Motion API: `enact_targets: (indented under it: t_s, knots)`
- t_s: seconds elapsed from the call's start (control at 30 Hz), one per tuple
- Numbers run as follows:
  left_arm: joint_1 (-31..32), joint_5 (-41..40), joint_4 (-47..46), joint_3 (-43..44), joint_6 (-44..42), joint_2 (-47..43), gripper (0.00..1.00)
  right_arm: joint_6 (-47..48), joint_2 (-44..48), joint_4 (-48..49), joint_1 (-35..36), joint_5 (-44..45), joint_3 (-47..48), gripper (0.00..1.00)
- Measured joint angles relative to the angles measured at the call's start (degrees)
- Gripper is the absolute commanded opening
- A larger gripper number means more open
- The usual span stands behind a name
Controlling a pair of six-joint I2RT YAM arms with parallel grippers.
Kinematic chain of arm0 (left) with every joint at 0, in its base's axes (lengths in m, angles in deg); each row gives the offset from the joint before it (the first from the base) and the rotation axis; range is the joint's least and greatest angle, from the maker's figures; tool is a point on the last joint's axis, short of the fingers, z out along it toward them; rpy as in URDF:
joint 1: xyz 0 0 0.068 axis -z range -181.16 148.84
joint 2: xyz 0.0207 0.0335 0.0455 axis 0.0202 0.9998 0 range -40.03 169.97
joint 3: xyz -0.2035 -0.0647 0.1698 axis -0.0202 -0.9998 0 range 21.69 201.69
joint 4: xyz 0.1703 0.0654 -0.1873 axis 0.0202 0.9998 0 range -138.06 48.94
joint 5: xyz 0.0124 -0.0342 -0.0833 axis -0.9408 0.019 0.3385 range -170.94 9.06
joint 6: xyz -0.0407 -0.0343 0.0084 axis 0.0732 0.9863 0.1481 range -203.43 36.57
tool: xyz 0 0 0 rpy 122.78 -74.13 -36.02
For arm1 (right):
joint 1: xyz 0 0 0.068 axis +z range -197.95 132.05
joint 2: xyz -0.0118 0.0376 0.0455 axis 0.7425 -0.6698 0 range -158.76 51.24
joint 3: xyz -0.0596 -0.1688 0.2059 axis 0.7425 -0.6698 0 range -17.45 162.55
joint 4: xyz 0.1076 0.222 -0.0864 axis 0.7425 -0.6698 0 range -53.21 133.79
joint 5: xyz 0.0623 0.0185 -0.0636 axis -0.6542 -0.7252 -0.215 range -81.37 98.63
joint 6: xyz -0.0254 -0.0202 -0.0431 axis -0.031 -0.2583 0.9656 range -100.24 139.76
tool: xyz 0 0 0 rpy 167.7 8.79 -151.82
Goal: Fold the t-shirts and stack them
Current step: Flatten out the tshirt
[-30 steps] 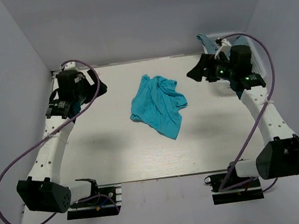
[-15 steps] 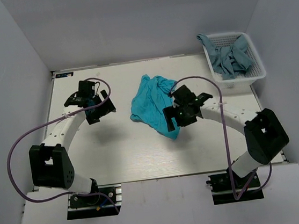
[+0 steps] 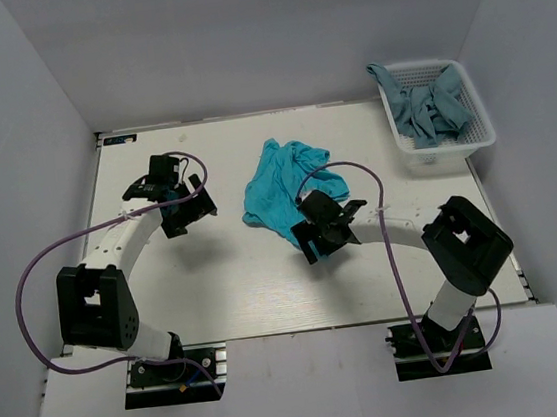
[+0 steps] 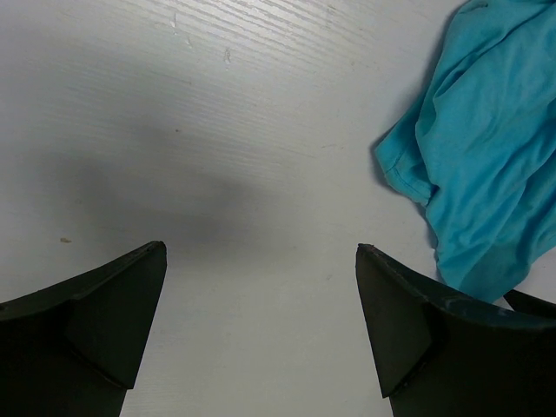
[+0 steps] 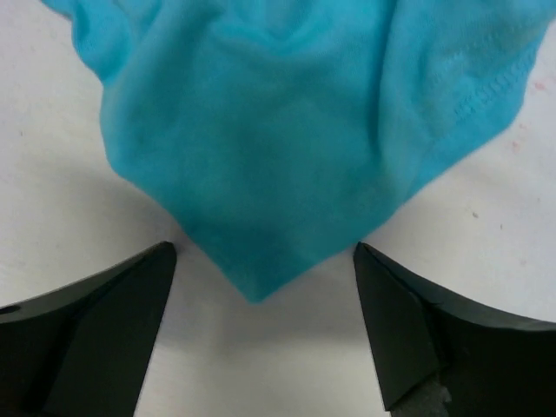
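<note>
A bright turquoise t-shirt (image 3: 281, 190) lies crumpled on the table's middle. It also shows in the right wrist view (image 5: 287, 122) and at the right of the left wrist view (image 4: 486, 156). My right gripper (image 3: 314, 237) is open and empty, low over the shirt's near corner, which lies between its fingers (image 5: 417, 339) in the right wrist view. My left gripper (image 3: 180, 212) is open and empty over bare table, left of the shirt. Duller grey-blue t-shirts (image 3: 428, 108) lie bunched in the white basket (image 3: 477, 138).
The white lattice basket stands at the table's back right corner. Purple cables (image 3: 355, 175) loop from both arms. The white table (image 3: 227, 285) has walls close on the left, back and right.
My right gripper has moved left and nearer, from over the shirt's right side to its near corner. My left gripper has moved down.
</note>
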Motion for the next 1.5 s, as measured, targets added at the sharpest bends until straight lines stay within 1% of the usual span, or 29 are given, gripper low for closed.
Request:
enact_targets:
  t_s: [0.03, 0.07, 0.1, 0.13, 0.2, 0.23, 0.37, 0.47, 0.57, 0.7, 0.83, 0.97, 1.07, 1.13, 1.3, 1.5]
  knots:
    - [0.0, 0.0, 0.1, 0.0, 0.0, 0.0, 1.00, 0.2, -0.7, 1.1, 0.2, 0.5, 0.0, 0.81]
    - [0.0, 0.0, 0.2, 0.0, 0.0, 0.0, 1.00, 0.2, -1.2, 1.9, 0.3, 0.5, 0.3, 0.73]
    - [0.0, -0.1, 0.3, 0.0, 0.0, 0.0, 1.00, 0.4, -1.6, 3.1, 0.4, 0.9, 0.4, 0.62]
    - [0.0, -0.2, 0.3, 0.0, 0.0, 0.0, 1.00, 0.2, -2.1, 3.8, 0.6, 1.1, 0.8, 0.36]
    - [0.0, -0.4, 0.4, -0.1, 0.0, 0.0, 1.00, -0.3, -3.1, 5.7, 0.7, 2.0, 1.4, 0.05]
    - [0.0, -0.4, 0.4, -0.1, 0.0, 0.0, 1.00, -0.4, -3.4, 6.4, 0.8, 2.4, 1.6, 0.00]
    - [0.0, -0.4, 0.5, -0.1, 0.0, 0.0, 1.00, -2.1, -3.0, 6.3, 0.5, 6.1, 2.0, 0.00]
    - [0.0, -0.4, 0.7, -0.1, 0.0, 0.0, 1.00, -3.1, -0.3, 4.0, -0.3, 9.2, 4.3, 0.00]
    - [0.3, -0.1, 0.1, -0.1, -0.1, 0.0, 1.00, -3.8, 3.5, 1.1, -2.4, 12.6, 10.6, 0.00]
    - [1.2, 1.2, -1.3, 0.5, -0.5, 1.7, 1.00, -3.9, 7.8, -0.3, -6.7, 18.0, 20.3, 0.00]
    - [3.4, 2.6, -2.8, 3.1, -1.1, 6.9, 1.00, -3.2, 10.8, -3.3, -11.9, 21.4, 27.3, 0.00]
    - [6.8, 4.7, -5.0, 6.1, -1.4, 13.1, 1.00, -2.2, 10.6, -6.8, -16.4, 23.8, 33.9, 0.00]
    - [9.7, 5.0, -6.0, 8.8, -1.5, 17.6, 0.99, -1.7, 10.1, -8.9, -19.0, 24.4, 36.4, 0.00]
    - [11.6, 4.6, -6.2, 11.0, -1.6, 20.8, 0.97, -1.7, 9.9, -9.8, -20.6, 23.9, 36.6, 0.00]
    - [16.7, 2.9, -7.1, 16.6, -2.1, 28.4, 0.97, -1.7, 9.3, -11.2, -24.0, 20.9, 36.3, 0.00]
    - [22.5, 4.3, -11.4, 17.0, -2.2, 28.8, 0.97, -1.8, 9.1, -11.6, -26.6, 17.2, 34.5, 0.00]
